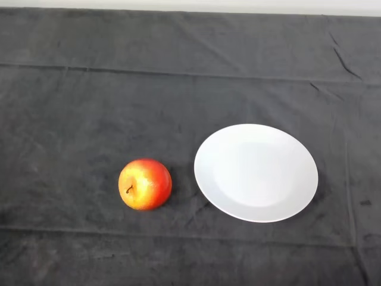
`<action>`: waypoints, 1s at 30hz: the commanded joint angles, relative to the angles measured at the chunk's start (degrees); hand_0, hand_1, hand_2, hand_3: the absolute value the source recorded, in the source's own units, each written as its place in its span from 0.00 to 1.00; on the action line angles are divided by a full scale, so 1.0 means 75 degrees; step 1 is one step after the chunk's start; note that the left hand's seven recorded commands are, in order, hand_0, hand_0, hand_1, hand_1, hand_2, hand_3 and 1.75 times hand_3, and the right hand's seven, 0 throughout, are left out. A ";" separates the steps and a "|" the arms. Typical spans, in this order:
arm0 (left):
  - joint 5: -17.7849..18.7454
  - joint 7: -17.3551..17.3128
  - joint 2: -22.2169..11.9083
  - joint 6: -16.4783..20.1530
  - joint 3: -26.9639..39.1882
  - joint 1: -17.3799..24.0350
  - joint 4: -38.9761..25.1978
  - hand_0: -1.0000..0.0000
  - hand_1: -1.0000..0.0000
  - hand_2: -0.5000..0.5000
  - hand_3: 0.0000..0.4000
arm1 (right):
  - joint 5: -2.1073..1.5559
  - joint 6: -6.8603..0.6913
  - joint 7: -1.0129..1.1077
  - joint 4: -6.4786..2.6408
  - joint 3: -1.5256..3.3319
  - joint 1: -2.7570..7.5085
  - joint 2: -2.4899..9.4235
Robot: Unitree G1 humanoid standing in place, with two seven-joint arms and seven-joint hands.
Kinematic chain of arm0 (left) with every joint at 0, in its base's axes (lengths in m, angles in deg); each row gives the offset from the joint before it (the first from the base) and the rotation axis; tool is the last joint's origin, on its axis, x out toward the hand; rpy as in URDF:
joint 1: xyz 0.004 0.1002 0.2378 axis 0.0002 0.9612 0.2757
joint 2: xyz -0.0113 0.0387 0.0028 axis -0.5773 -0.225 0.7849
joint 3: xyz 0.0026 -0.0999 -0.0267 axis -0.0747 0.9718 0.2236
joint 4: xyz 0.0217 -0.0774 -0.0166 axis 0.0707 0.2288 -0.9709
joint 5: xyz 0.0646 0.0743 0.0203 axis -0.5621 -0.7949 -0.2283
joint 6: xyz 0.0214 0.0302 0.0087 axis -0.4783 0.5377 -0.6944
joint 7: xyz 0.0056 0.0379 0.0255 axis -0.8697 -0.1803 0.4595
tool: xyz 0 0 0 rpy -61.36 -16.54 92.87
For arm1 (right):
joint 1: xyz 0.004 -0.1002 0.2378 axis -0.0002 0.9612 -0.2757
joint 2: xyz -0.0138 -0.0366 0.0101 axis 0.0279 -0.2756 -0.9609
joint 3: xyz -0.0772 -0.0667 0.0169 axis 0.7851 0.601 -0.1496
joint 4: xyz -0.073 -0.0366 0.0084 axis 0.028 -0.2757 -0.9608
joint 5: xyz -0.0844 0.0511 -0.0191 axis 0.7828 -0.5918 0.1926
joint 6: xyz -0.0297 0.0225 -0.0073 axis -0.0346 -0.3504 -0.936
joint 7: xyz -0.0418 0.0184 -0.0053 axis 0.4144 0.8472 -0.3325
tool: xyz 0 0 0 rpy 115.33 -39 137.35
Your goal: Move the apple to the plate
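Note:
A red and yellow apple (144, 184) lies on the dark cloth left of centre, its stem end turned towards the camera. A white round plate (256, 172) with nothing on it lies on the cloth just to the apple's right, a small gap between them.
The dark cloth (119, 89) covers the whole table and has folds running across it. A pale strip (238, 5) runs along the table's far edge.

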 commanded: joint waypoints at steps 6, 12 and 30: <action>-0.0342 0.0002 -0.0288 -0.0519 -0.0006 -0.0380 0.0312 1.00 1.00 0.50 0.00 | 0.0089 -0.0005 0.0027 -0.0129 -0.0101 -0.0115 -0.0197; -0.0618 0.0008 -0.0210 -0.0810 -0.0209 -0.0490 0.0274 1.00 1.00 0.50 0.00 | 0.0090 -0.0005 0.0028 -0.0131 -0.0101 -0.0115 -0.0198; -0.1438 0.0101 0.0068 -0.1384 -0.0900 -0.0281 -0.0857 1.00 1.00 0.50 0.00 | 0.0090 -0.0004 0.0026 -0.0125 -0.0100 -0.0114 -0.0194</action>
